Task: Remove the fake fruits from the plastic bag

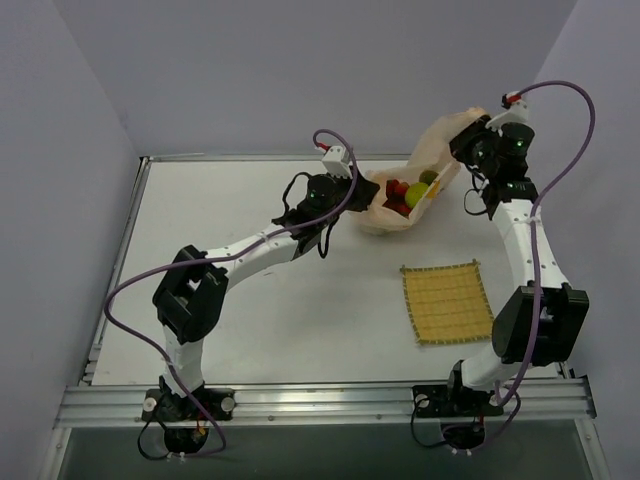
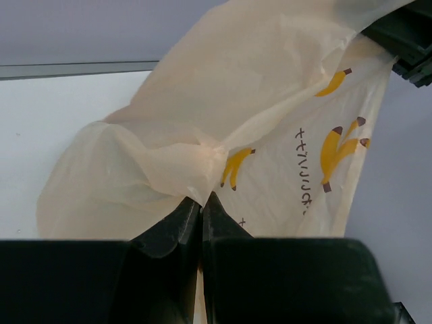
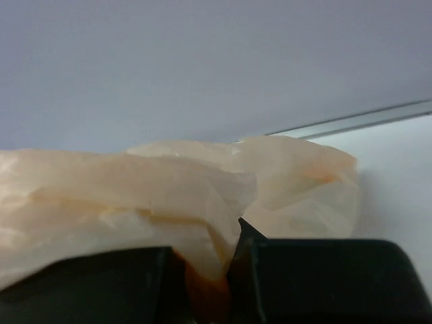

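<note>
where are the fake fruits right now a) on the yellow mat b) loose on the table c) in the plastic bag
c: the top view shows the fake fruits, red and green, in the open mouth of the plastic bag, which the left gripper and right gripper each pinch.

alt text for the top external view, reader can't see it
Two robot arms hold a cream plastic bag open at the far side of a white table, the left hand and right hand each pinching one side. Red and green fake fruits show inside; a woven yellow mat lies near the right arm.
</note>
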Controlling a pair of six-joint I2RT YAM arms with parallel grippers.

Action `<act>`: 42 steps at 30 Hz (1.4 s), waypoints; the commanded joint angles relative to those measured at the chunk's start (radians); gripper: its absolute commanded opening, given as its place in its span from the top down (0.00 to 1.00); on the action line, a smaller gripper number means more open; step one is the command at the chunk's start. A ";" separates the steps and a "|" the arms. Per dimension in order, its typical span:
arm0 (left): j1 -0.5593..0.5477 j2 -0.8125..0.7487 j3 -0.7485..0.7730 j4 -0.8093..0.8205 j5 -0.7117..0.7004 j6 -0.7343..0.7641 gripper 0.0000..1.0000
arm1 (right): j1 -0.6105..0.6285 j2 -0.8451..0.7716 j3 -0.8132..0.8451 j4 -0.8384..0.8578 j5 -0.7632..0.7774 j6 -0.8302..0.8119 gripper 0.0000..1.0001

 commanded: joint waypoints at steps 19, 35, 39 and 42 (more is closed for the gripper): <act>-0.012 0.116 0.088 0.088 0.018 -0.070 0.98 | -0.160 -0.250 -0.518 0.093 -0.201 0.109 0.00; -0.010 0.155 0.191 0.107 0.015 -0.119 0.98 | -0.172 -0.313 -0.549 0.012 -0.177 0.181 0.00; 0.003 0.153 0.168 0.133 0.015 -0.148 0.98 | -0.175 -0.198 -0.439 0.013 -0.219 0.175 0.17; 0.016 0.144 0.149 0.139 0.012 -0.153 0.98 | -0.134 -0.236 -0.366 -0.032 -0.181 0.156 0.18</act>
